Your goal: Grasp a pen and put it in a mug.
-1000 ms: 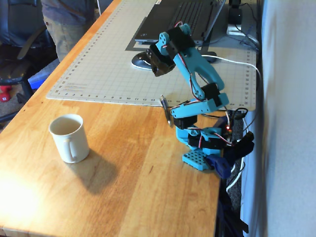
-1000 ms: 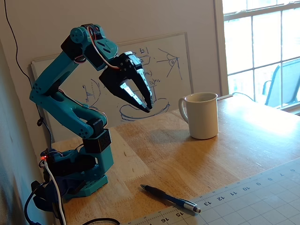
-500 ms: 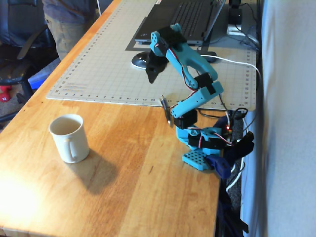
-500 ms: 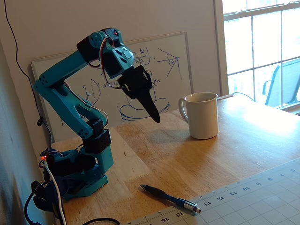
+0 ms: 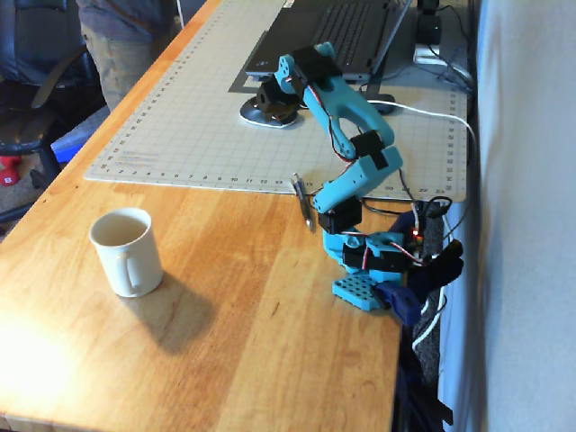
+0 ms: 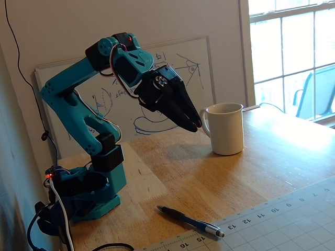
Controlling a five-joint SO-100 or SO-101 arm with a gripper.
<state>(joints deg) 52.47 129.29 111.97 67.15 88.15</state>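
Since half a second ago the gripper has rolled at frame centre, fingers together, empty; pen, bottom centre, is light, stiff, slippery: grasp mid-barrel

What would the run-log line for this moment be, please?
phase: pre-grasp | gripper: shut, empty, raised | pen: flat on table, tip on mat edge | mug: upright, empty

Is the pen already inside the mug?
No, the pen lies flat on the wooden table by the cutting mat's edge, apart from the mug.
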